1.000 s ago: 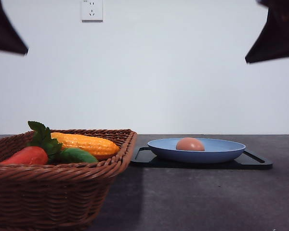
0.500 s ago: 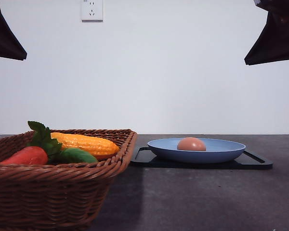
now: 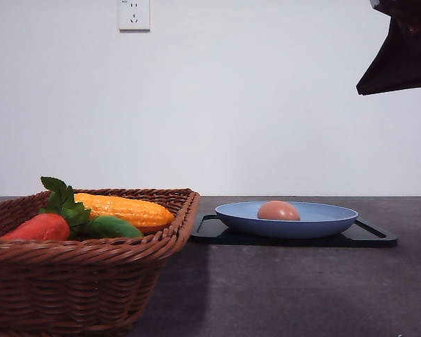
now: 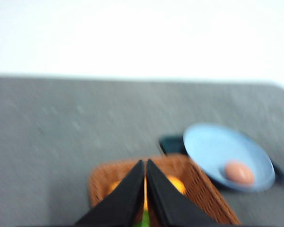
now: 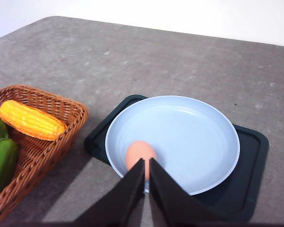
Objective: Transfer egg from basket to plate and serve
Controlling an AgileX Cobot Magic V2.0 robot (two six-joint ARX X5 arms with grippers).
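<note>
The pinkish-brown egg (image 3: 278,210) lies inside the light blue plate (image 3: 330,219), left of its centre. The plate rests on a black tray. The woven basket (image 3: 70,281) stands at the front left. In the right wrist view my right gripper (image 5: 146,161) hangs high over the plate's near rim (image 5: 213,182), jaws shut and empty, with the egg (image 5: 140,152) just beyond the tips. In the blurred left wrist view my left gripper (image 4: 145,161) is shut and empty, high above the basket (image 4: 199,189), with the plate (image 4: 213,146) and egg (image 4: 239,172) off to one side.
The basket holds a yellow corn cob (image 3: 123,209), a green vegetable (image 3: 112,227) and a red fruit with leaves (image 3: 41,227). A black tray (image 3: 368,235) lies under the plate. A dark part of my right arm (image 3: 400,53) hangs at the top right. A white wall stands behind the grey table.
My left arm has risen out of the front view's top left corner. The egg shifted slightly to the right in the plate and settled. The right arm has barely moved.
</note>
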